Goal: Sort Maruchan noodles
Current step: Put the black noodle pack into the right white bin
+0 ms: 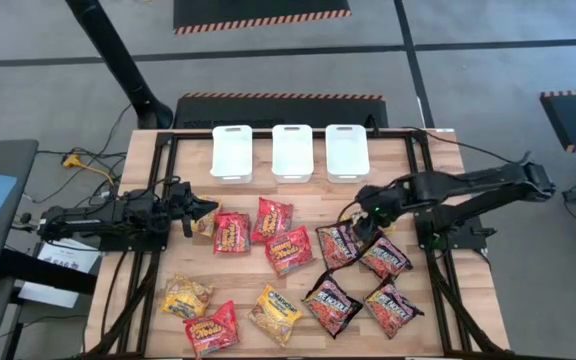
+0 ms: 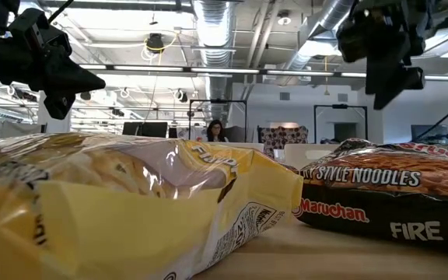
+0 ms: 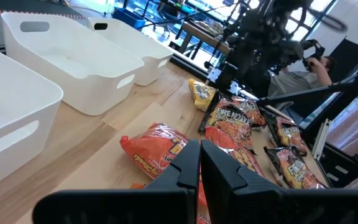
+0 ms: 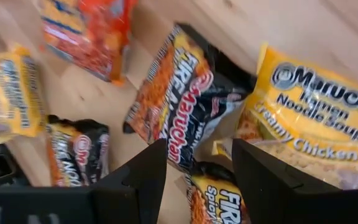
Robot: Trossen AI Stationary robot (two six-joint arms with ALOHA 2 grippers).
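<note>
Early in the sorting. No packet yet in the three white tubs (image 1: 292,178). All Maruchan noodles (image 1: 288,250) flat on the wooden table (image 1: 193,165).

For the right gripper (image 4: 197,155): half open, hanging just above a yellow Creamy Chicken packet (image 4: 309,118), next to a black Fire packet (image 4: 179,106).

For the left gripper (image 3: 200,149): pressed together, holding nothing, waiting near a red packet (image 1: 231,232).

Next, most likely: go down, pinch one packet only, lift, carry to a tub.

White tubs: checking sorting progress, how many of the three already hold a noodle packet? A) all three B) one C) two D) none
D: in the high view the left tub, middle tub and right tub all show bare white insides, while packets such as a red one lie on the table.
</note>
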